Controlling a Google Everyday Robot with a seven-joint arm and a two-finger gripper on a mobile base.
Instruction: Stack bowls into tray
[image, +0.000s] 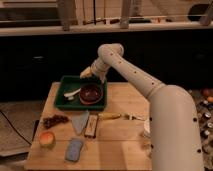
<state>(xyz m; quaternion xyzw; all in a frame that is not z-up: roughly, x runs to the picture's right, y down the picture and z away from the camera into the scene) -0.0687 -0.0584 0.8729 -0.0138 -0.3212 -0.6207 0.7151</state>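
The tray (62, 96) is deep green. The bowl (91, 93) inside it is dark reddish-brown with a glossy sheen, next to a pale whitish piece (71, 94). At the tray's far edge the pincer (86, 74) shows yellowish tan, on a cream-white arm (135, 75). The surface (120, 145) under the tray is light wood. On the tray's near side lie a dark purple cluster (54, 120), an orange-pink fruit (46, 139) and a blue-grey pad (74, 149).

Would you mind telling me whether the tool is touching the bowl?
Cannot tell. The camera view shows the tool above the tray's back edge, just behind the bowl.
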